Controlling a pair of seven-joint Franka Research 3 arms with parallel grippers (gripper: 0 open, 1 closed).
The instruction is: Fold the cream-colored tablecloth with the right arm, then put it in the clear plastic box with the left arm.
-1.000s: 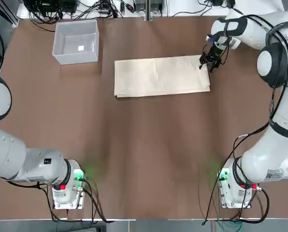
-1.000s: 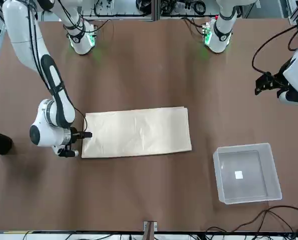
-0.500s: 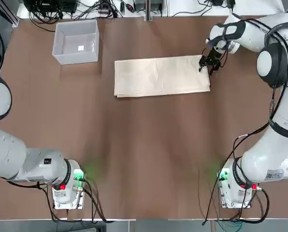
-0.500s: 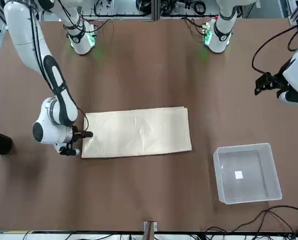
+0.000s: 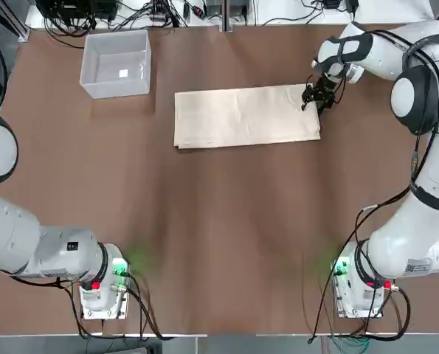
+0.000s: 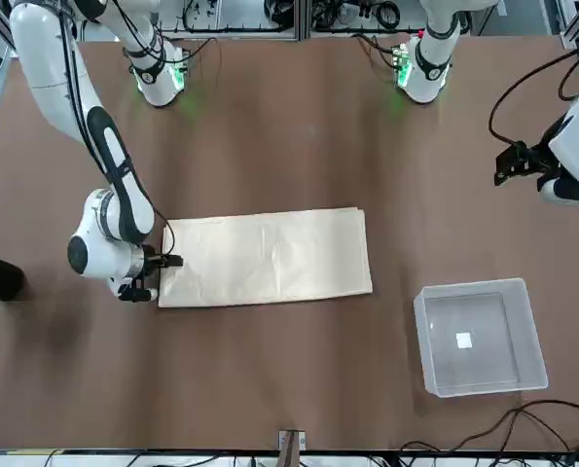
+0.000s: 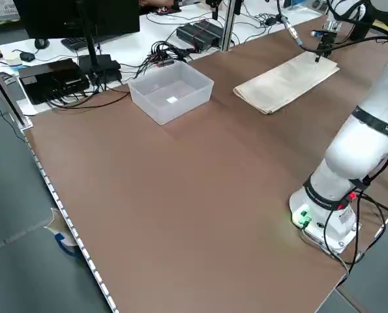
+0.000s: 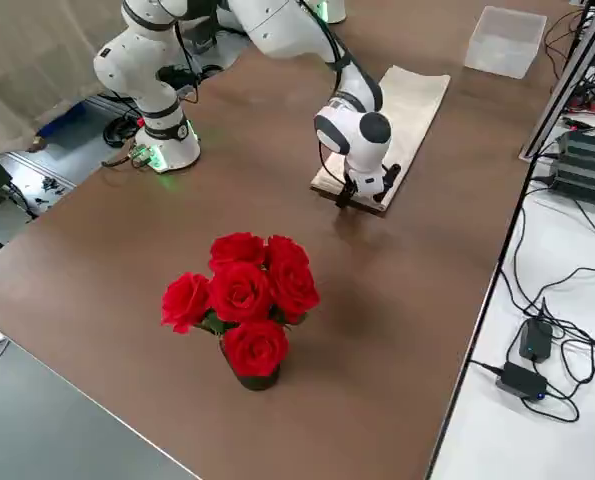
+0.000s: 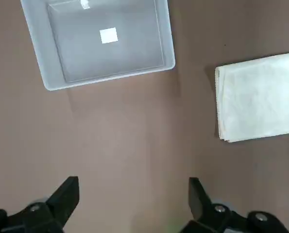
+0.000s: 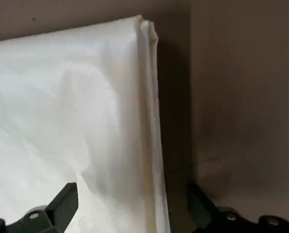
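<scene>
Partway, seemingly: the cream-colored tablecloth lies folded into a strip, its end between the right arm's parted jaws, ungrasped, while the left arm's, also parted, face the bench near the empty box, boxing still undone.

No txt, brand, no. or sign was legible in any view. The white label on the clear plastic box had nothing readable on it, & the QR-type label on the right arm, nr its base, was too small to make out. Same w/ the sm. dark label on the left arm & the white sheet at the far edge, L side view: marks too tiny to read.
</scene>
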